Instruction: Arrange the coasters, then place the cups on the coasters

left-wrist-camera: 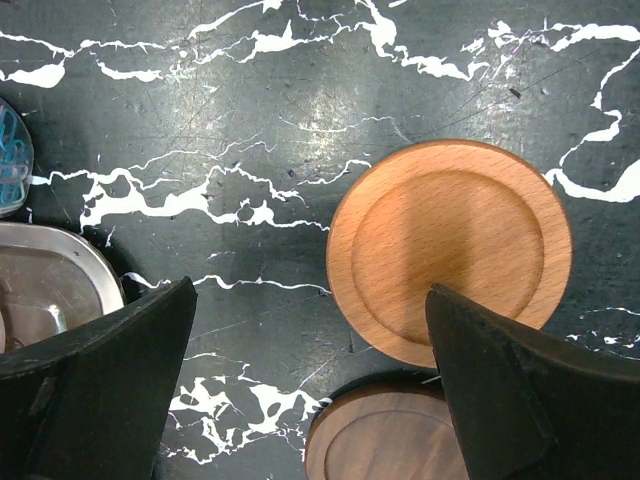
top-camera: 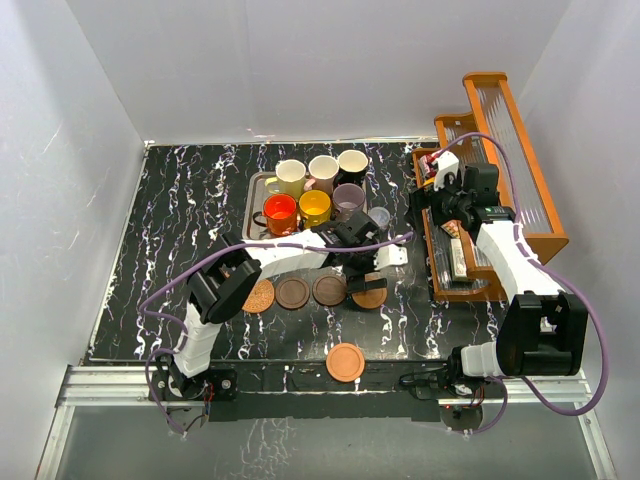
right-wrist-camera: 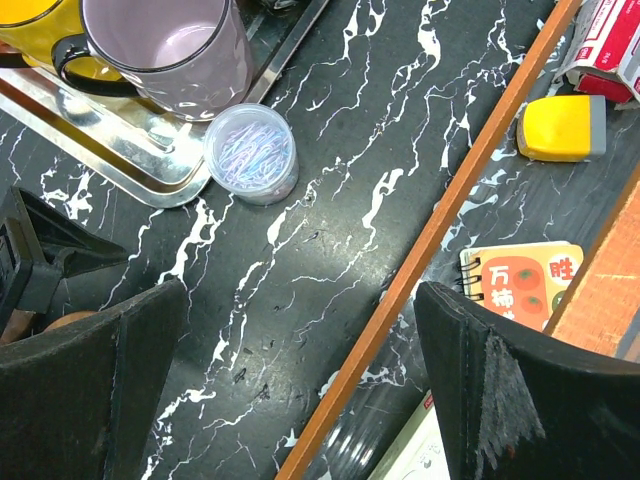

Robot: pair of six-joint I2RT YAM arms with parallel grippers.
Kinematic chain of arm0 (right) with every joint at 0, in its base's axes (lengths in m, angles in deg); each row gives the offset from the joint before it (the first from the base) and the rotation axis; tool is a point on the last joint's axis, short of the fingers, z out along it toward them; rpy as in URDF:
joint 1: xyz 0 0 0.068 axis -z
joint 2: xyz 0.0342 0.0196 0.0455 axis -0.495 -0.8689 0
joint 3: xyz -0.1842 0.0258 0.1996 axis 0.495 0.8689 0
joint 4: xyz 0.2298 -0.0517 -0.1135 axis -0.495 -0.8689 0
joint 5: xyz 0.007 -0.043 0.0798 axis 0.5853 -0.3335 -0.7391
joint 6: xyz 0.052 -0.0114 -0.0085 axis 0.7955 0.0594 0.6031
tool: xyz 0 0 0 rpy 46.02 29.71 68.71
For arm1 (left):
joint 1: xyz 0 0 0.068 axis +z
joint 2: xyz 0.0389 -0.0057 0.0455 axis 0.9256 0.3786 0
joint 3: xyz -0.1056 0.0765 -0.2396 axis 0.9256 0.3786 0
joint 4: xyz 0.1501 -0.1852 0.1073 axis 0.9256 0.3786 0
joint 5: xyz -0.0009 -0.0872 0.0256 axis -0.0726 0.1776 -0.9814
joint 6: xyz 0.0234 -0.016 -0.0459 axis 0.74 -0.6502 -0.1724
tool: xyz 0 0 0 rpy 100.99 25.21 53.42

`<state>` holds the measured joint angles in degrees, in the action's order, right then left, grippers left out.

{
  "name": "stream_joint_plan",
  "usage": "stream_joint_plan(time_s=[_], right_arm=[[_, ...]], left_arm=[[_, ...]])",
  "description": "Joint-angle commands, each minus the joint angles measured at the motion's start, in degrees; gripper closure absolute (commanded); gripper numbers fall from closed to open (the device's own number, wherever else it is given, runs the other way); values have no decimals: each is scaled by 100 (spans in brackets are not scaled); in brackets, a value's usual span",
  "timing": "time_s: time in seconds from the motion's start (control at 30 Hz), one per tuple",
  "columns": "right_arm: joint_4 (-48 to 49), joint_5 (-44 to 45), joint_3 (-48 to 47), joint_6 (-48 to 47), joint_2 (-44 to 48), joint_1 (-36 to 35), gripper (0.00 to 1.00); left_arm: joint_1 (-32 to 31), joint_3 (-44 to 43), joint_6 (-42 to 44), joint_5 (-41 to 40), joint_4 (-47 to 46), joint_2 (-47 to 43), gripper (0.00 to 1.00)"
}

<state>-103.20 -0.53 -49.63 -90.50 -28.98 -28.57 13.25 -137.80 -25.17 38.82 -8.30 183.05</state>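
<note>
Three coasters lie in a row: a wicker one and two dark wood ones. A reddish coaster is partly under my left gripper. An orange coaster sits alone near the front edge. In the left wrist view my left gripper hangs open over bare table, beside a light wood coaster and a dark coaster. Several cups stand on the steel tray, among them red-orange and purple-grey. My right gripper is open and holds nothing.
A small clear lidded jar stands just off the tray's corner. A wooden rack fills the right side, and its orange rail runs under my right fingers. A yellow eraser and a notebook lie in it.
</note>
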Motion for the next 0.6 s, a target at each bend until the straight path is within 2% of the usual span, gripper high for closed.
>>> stream_joint_plan(time_s=[0.0, 0.3, 0.57], right_arm=[[204, -102, 5, -12, 100, 47, 2], [200, -150, 5, -6, 136, 118, 2], [201, -132, 5, -14, 165, 135, 2]], left_arm=[[-1, 79, 128, 164, 205, -233, 1], [-1, 386, 495, -5, 476, -440, 1], [20, 527, 533, -197, 358, -514, 1]])
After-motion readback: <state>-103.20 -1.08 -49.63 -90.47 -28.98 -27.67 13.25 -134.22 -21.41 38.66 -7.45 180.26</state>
